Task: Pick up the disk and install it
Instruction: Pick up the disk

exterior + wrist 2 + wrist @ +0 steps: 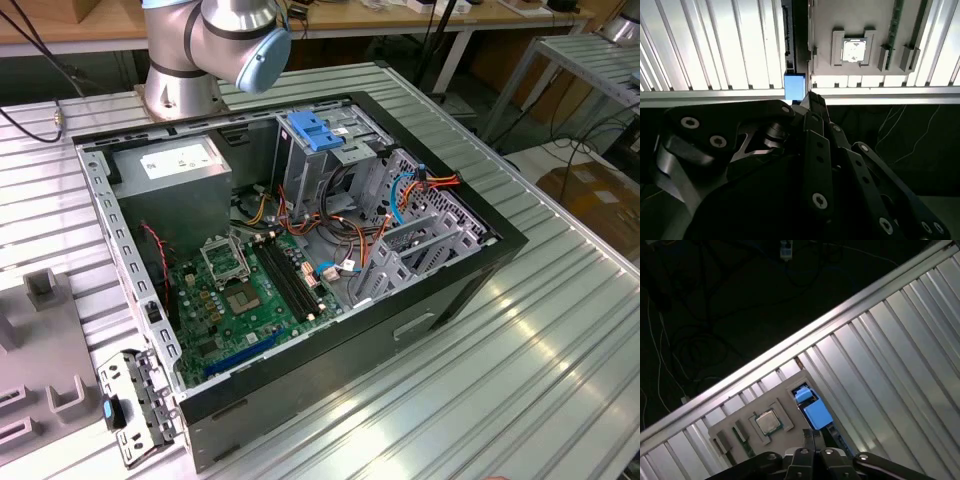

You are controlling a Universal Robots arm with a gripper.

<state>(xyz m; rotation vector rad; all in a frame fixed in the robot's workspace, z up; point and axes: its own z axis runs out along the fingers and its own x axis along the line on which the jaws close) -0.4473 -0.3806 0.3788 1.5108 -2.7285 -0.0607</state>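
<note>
The disk [812,409] stands on edge in a slot of a grey fixture plate [735,427] on the ribbed metal table, and its bright blue rail end faces up. In the second wrist view the disk [794,86] lies just past my fingertips. My gripper [812,434] hangs well above it with its black fingers [815,107] shut together and nothing between them. The open computer case [300,250] lies on its side on the table.
A processor chip [767,421] sits in the fixture plate [40,340] beside the disk. Inside the case are a grey power-supply box [175,170], a green motherboard [240,295], a blue bracket [315,130], loose orange cables and a drive cage [420,245]. The table edge [805,335] is close.
</note>
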